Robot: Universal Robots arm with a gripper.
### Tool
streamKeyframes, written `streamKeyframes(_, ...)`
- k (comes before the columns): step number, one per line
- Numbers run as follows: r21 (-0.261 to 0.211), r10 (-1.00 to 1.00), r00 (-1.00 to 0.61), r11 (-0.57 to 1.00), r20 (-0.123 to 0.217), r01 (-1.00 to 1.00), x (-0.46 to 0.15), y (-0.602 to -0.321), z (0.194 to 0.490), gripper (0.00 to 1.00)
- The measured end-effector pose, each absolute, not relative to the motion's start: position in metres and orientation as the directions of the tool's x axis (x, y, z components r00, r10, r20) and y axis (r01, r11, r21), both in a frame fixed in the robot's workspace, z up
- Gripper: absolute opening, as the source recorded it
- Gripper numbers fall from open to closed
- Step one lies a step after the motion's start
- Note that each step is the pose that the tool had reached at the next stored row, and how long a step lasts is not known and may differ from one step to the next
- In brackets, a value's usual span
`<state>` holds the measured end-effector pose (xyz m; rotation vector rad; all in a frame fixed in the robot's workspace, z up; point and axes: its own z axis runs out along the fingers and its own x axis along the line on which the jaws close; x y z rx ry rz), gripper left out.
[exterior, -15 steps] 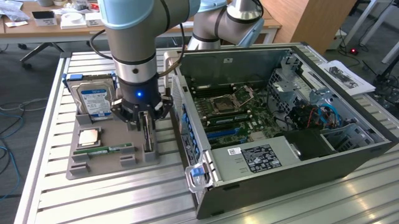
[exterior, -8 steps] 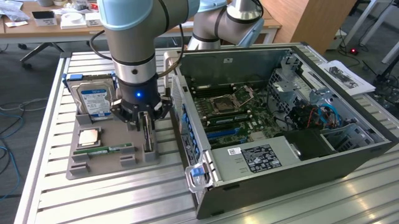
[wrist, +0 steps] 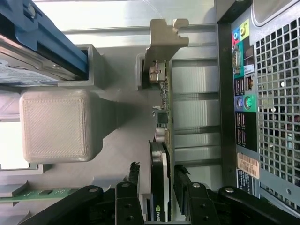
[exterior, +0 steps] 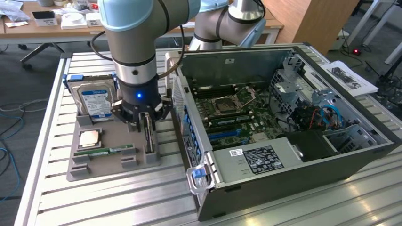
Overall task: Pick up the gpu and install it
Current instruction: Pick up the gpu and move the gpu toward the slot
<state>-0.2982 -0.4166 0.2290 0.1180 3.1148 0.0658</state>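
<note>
In the exterior view, the gpu (exterior: 148, 139) stands on its long edge in a slot of the grey holder (exterior: 113, 165), which lies on the slatted bench (exterior: 94, 202). It sits on the side of the holder nearest the open computer case (exterior: 301, 155). The pincer (exterior: 146, 123) hangs straight down over the card, its fingers reaching to the card's upper edge. The hard drive (exterior: 94, 99) stands upright in the same holder, towards the exterior view's left, and the green memory stick (exterior: 103, 152) lies flat nearer the camera. The card is not yet in the case.

In the wrist view, the gpu (wrist: 161, 108) is seen edge-on from above, with its metal bracket (wrist: 164, 37) at the far end. The pincer (wrist: 157, 176) is spread, with one black finger (wrist: 134, 176) on each flat face of the card. A sliver of space shows on one side, so it straddles the card rather than pinching it. The rear panel (wrist: 276, 93) of the case runs just beside the card.

The card looks light and stiff, but also thin and fragile, with small parts along its face. The safest hold is likely across the two flat faces near the top edge, about mid-length. The squeeze should be modest so the card neither tilts in its slot nor has its parts crushed.
</note>
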Motion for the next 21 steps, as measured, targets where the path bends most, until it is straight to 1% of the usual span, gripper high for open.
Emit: streamKeyframes(21,0.043,0.076,-0.997,0.996,-0.022,0.075,-0.2977,-0.4163,0.2266,0.43)
